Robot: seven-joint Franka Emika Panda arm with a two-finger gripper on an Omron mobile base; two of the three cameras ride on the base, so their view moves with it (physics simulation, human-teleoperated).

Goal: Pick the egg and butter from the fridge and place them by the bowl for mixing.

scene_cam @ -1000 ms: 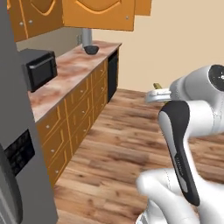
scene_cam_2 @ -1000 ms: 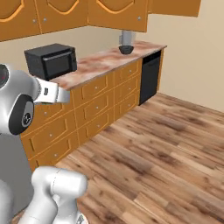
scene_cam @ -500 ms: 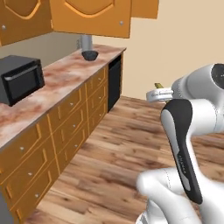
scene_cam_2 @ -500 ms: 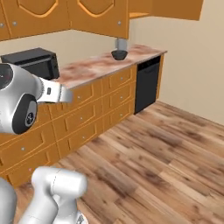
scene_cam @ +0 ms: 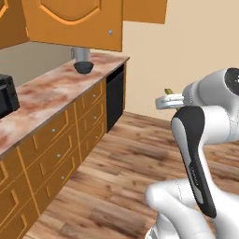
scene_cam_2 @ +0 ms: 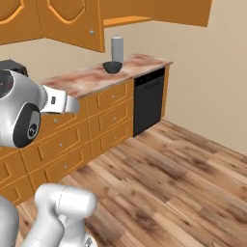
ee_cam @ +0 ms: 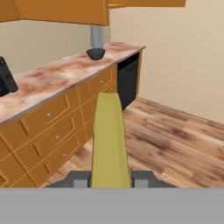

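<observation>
My gripper [ee_cam: 110, 183] is shut on the butter [ee_cam: 109, 140], a long olive-yellow stick that juts forward from between the fingers. From the left base view, the butter's tip [scene_cam: 167, 91] pokes out beyond the white hand, held high over the wood floor. The dark round bowl [ee_cam: 96, 54] sits on the far end of the marbled counter [ee_cam: 57, 72], well ahead of the gripper. That same bowl [scene_cam: 84, 68] [scene_cam_2: 112, 67] stands just in front of a tall grey cylinder. The egg and the fridge are out of view.
A tall grey cylinder [scene_cam_2: 117, 48] stands right behind the bowl. The black microwave [scene_cam: 5, 100] sits on the counter to the left. A black dishwasher front [scene_cam_2: 148, 99] ends the cabinet run. Orange wall cabinets [scene_cam: 70, 21] hang above, and open wood floor [scene_cam_2: 164, 188] lies to the right.
The whole picture has shifted as the base drove along the counter. The fridge has slid out of view and the bowl is nearer. The grip on the butter is unchanged.
</observation>
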